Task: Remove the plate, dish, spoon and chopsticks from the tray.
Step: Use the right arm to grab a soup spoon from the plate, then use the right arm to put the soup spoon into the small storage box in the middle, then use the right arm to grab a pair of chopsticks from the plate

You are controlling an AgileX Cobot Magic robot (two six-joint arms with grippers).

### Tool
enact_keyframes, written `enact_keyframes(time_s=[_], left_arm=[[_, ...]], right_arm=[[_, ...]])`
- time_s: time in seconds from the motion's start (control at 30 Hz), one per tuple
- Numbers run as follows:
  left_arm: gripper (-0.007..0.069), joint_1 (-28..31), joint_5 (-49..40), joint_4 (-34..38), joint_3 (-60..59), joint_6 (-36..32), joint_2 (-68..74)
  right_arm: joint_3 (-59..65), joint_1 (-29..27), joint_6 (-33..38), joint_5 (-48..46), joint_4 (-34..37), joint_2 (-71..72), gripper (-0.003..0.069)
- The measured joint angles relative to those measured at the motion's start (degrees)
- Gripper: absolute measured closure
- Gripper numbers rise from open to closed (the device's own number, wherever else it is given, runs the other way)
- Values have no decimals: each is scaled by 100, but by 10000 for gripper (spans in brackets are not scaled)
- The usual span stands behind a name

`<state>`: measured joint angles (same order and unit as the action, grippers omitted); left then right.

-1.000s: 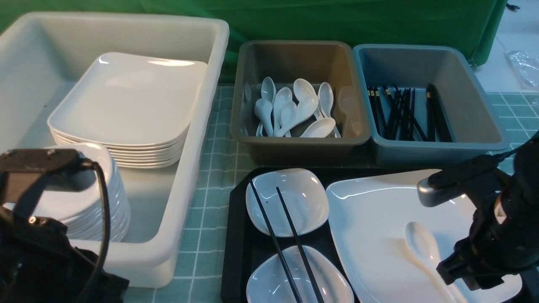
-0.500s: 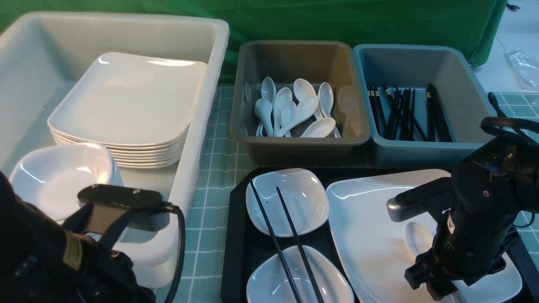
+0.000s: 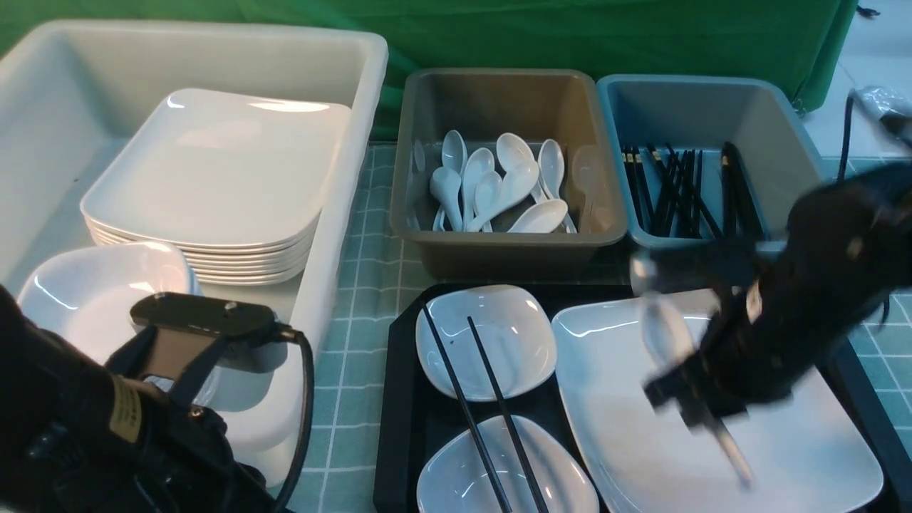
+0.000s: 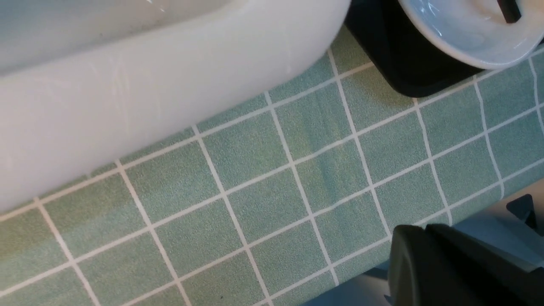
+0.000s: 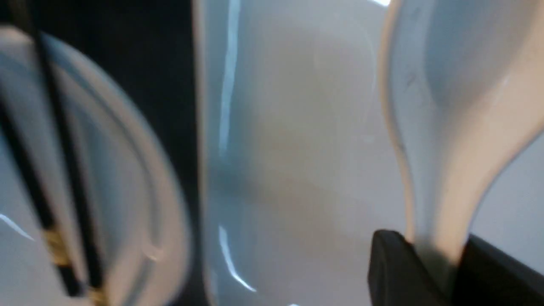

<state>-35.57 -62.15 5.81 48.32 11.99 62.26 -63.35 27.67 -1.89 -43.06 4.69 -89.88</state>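
Observation:
The black tray (image 3: 400, 399) holds the large white plate (image 3: 620, 427) and two small white dishes (image 3: 499, 342) (image 3: 456, 477). The black chopsticks (image 3: 484, 406) lie across both dishes. My right gripper (image 3: 695, 402) is shut on the handle of the white spoon (image 3: 659, 324) and holds it, blurred, above the plate. The right wrist view shows the spoon (image 5: 459, 106) pinched at the gripper (image 5: 437, 272), over the plate (image 5: 297, 148), with the chopsticks (image 5: 55, 170) to one side. My left gripper (image 4: 425, 242) is shut and empty, low over the tablecloth near the tray's corner (image 4: 382, 72).
A big white tub (image 3: 342, 214) at the left holds a stack of plates (image 3: 214, 178) and a stack of dishes (image 3: 92, 299). A brown tub (image 3: 499, 78) with several spoons and a blue-grey tub (image 3: 798, 142) with several chopsticks stand behind the tray.
My right gripper has closed on the spoon, lifted it off the plate and swung it up and leftward. The left arm shifted right and lower early on, then stayed still.

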Motion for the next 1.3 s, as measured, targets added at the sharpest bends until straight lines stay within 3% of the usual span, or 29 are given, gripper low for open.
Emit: enact_keyframes(time_s=[0.17,0.5,0.7,0.83,0.93,0.97,1.0,1.1,1.3], left_arm=[[624,0,327,-103,0,31,0],[624,0,619,-128,0,70,0],[624,0,644,-128,0,190,0],[624,0,631,-128,29,61,53],[624,0,514,-128,194,-28,276],[624,-26,415,-162,351,-93,552],[624,-117,296,-257,616,-105,844],[624,-549,280,-628,1247,109,1518],[624,-1120,313,-786,2156,820,2665]], right_arm=[[-1962,0,413,234,485,-459,502],[-5121,0,284,349,507,-2765,489],[-6007,0,231,207,408,-3654,235],[-6042,0,281,-351,57,-3503,189],[-6042,0,288,-949,-421,-3218,249],[-6042,0,306,-1390,-778,-2967,315],[-6034,-6,321,-1820,-1179,-2641,426],[-5841,-57,321,-2182,-1578,-1899,593],[-4746,-302,297,-2182,-1651,-470,625]])
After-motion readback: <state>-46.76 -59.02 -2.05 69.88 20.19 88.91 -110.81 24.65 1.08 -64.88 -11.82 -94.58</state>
